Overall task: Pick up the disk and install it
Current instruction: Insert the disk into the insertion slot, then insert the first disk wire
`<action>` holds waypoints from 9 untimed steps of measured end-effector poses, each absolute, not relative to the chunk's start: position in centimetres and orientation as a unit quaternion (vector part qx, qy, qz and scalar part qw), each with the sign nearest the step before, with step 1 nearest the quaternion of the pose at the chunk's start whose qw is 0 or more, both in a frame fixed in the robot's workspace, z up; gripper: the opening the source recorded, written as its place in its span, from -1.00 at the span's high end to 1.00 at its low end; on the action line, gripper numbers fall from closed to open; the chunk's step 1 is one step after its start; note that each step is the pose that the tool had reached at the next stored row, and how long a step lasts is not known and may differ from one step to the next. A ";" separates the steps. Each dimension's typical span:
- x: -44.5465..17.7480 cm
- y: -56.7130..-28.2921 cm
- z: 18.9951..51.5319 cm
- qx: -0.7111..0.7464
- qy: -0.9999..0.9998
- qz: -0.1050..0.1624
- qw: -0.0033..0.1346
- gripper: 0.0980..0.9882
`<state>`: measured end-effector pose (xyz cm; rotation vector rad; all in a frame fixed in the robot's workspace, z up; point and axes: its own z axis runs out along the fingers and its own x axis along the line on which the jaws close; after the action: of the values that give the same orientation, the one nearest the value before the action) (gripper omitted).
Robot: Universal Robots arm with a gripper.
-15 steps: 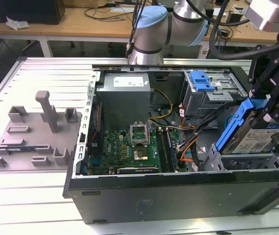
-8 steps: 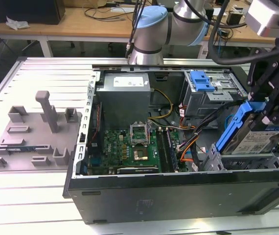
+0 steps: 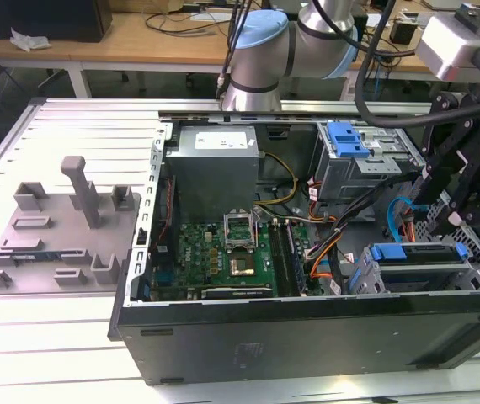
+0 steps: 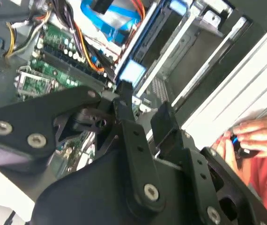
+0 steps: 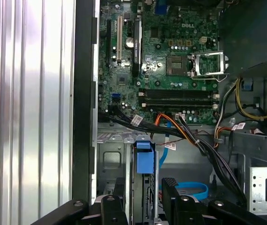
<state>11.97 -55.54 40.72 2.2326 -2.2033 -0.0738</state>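
Observation:
The disk (image 3: 417,268), silver with a blue rail along its edge, sits in the drive cage at the computer case's near corner on the exterior view's right. My black gripper (image 3: 446,225) hangs right over that cage. In the first wrist view the disk (image 5: 147,185) stands edge-on below a blue plastic end piece (image 5: 144,157). My gripper (image 5: 142,199) is open there, one finger on each side of the disk with a small gap to it. The second wrist view has the gripper (image 4: 143,110) pointing down at the same blue end piece (image 4: 133,71).
The open computer case (image 3: 307,324) holds a motherboard (image 3: 223,257), a power supply (image 3: 215,164) and loose cables (image 3: 375,210). A grey fixture plate (image 3: 55,244) with posts lies on the exterior view's left. A person's hand (image 4: 250,136) rests on the ribbed table beside the case.

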 end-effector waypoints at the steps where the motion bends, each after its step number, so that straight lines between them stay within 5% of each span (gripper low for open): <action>1: 12.0 -55.5 40.7 0.712 -0.702 -0.024 0.002 0.23; 9: 12.0 -55.5 40.7 0.713 -0.700 -0.024 0.002 0.23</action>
<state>11.97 -55.55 40.70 2.2383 -2.1974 -0.0741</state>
